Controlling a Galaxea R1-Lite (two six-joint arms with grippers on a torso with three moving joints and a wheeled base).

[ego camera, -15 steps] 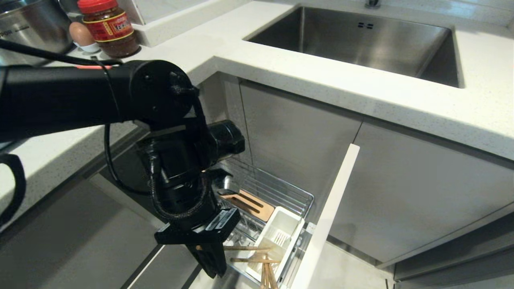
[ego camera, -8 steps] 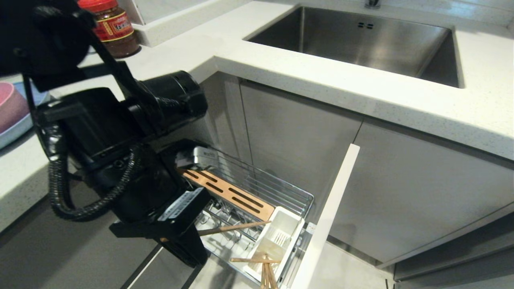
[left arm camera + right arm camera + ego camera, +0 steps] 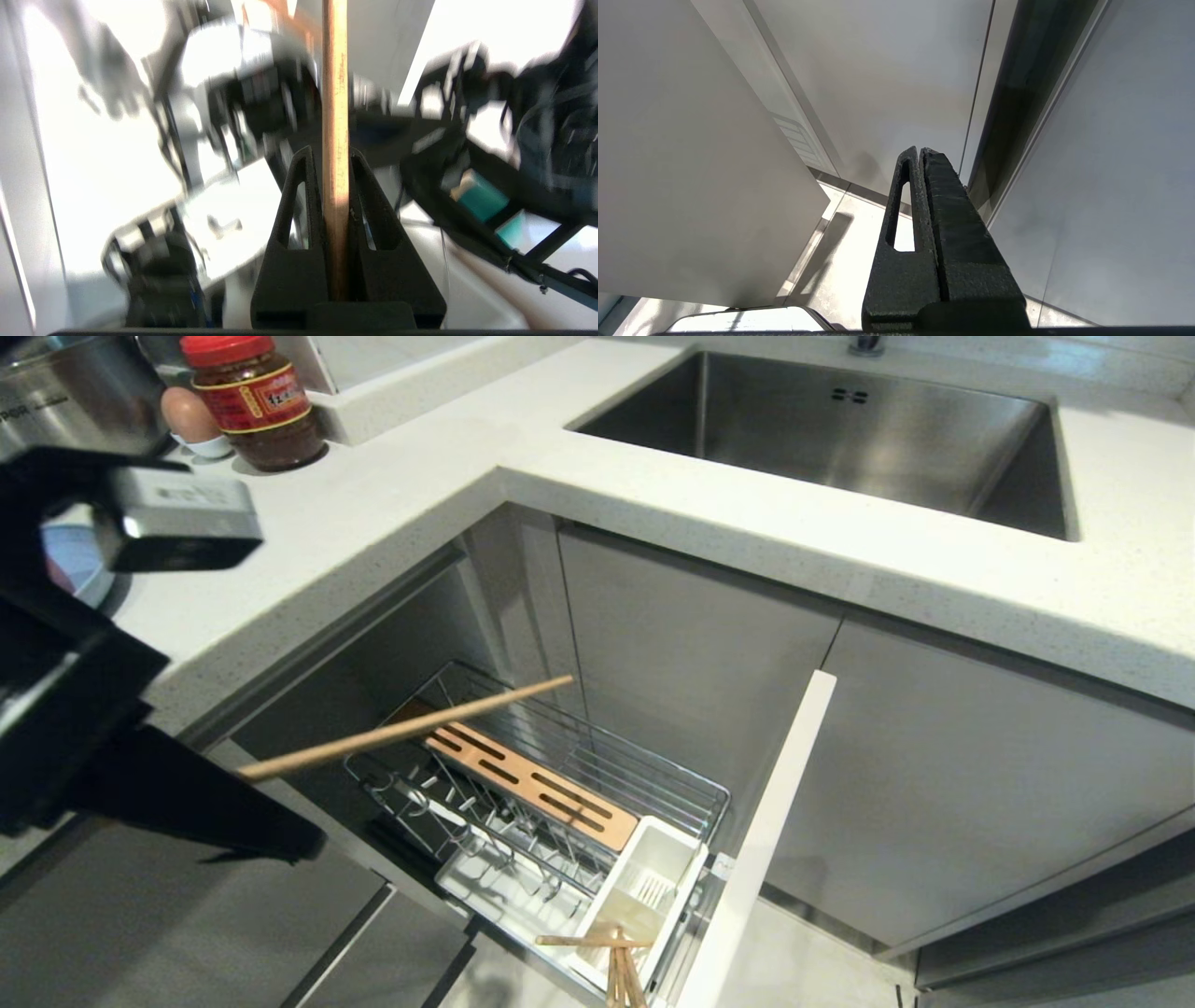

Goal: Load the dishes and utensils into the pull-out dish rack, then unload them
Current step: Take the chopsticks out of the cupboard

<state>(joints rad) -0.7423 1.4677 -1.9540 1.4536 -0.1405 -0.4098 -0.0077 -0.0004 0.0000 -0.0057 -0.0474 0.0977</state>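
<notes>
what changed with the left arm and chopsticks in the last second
The left gripper, shut on one chopstick, has risen from the white utensil cup to counter height at far left, carrying the stick up and out. The other chopsticks stayed by the cup; the dish rack stayed open.

Chopstick (image 3: 401, 728) slanting above pull-out dish rack (image 3: 560, 793), sink (image 3: 840, 429) behind, jar (image 3: 252, 401) back left
</notes>
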